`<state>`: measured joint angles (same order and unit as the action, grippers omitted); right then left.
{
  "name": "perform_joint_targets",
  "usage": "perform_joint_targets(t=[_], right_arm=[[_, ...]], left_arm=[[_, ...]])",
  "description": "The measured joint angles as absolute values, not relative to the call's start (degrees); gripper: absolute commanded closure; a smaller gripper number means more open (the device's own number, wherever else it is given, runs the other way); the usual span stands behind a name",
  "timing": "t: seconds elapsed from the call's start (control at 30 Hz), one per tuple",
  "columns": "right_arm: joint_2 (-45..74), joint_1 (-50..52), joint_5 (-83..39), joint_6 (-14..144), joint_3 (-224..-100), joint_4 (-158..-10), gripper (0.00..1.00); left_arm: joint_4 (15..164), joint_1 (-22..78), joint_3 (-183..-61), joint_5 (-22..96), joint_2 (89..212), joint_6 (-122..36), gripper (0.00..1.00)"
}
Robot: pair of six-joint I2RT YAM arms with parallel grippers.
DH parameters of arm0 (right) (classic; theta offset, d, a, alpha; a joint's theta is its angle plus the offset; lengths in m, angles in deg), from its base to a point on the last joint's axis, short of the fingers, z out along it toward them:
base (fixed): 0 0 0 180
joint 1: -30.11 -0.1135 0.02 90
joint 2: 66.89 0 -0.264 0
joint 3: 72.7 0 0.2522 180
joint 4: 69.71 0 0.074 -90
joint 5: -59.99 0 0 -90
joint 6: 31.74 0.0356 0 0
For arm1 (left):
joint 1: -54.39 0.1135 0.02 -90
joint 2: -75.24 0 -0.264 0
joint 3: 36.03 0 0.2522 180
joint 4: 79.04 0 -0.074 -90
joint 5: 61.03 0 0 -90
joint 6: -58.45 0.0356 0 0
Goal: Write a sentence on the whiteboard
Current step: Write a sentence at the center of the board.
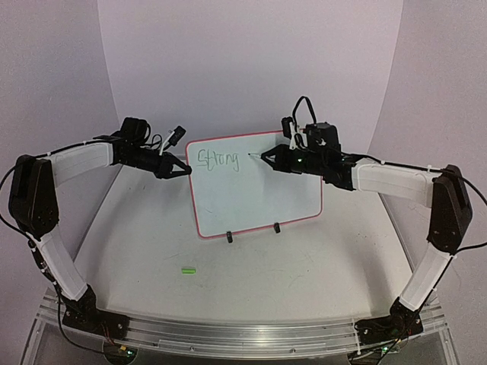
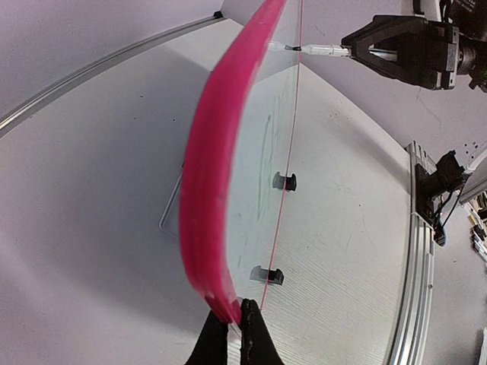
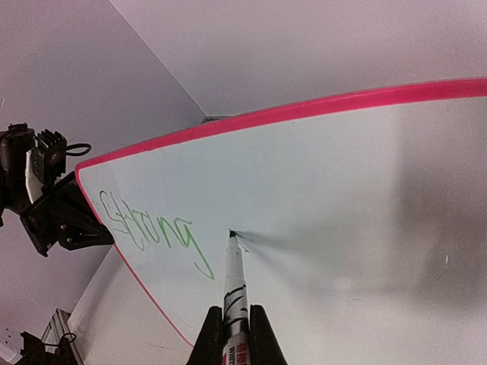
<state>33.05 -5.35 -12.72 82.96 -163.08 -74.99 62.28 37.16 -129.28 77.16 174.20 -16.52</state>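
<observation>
You have a small, bright green, stubby plastic piece [image 1: 188,269] lying on its side on the white matte tabletop [image 1: 304,266], left of centre. A silver ribbed metal rail [image 1: 228,331] runs along the tabletop's near edge. Plain pale lilac walls [image 1: 251,61] curve behind.

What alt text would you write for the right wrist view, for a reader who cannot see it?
The right gripper holds a marker with its tip against the whiteboard, just right of the green handwritten word "Strong". At the far left of the view, the left gripper grips the board's pink frame.
</observation>
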Motion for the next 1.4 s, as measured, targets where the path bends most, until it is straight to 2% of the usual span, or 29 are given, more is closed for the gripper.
perform_joint_targets(t=[0.6, 1.4], right_arm=[[31.0, -5.42, -16.93, 83.19, -162.04, -75.0, 1.0], [29.4, -5.22, -12.74, 83.19, -163.4, -73.96, 1.0]], left_arm=[[62.28, 37.07, -129.28, 77.0, 174.2, -16.53, 1.0], [62.34, 36.74, -129.28, 76.96, 174.17, -16.34, 1.0]])
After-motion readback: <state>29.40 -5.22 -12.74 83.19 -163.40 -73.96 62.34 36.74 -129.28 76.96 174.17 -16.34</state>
